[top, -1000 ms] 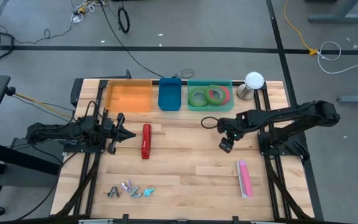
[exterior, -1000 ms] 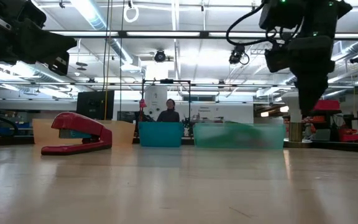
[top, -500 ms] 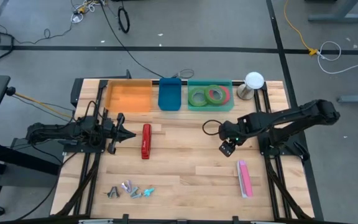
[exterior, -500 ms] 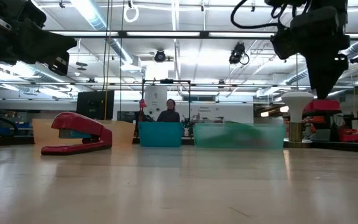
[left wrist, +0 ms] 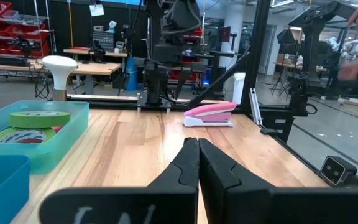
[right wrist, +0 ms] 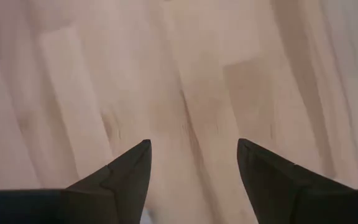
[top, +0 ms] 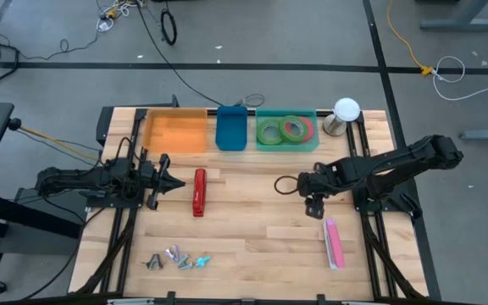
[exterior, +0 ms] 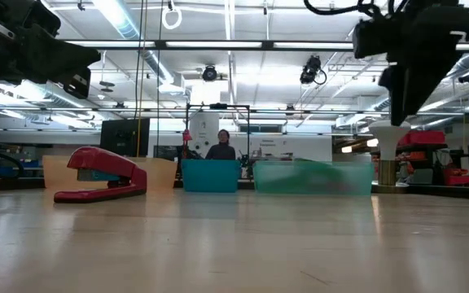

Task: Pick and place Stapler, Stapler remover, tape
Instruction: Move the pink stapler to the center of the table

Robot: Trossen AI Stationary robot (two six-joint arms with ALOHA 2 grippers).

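Pink, the stapler (top: 334, 242) is seen lying on the desk (top: 252, 229) near its right front, long axis running front to back. Two green tape rolls and a red-pink one (top: 293, 129) are held in the green bin (top: 286, 144); the orange bin (top: 175, 132) and blue bin (top: 231, 129) stand alongside. The right tool (top: 314, 206), fingers spread and empty, has been brought closer to the pink stapler than a second ago. The left tool (top: 169, 184) is kept closed beside the red stapler (top: 198, 192).

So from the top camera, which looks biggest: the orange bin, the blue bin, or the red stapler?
1. Orange bin, biggest.
2. Blue bin, narrower.
3. Red stapler, smallest: long but very thin.
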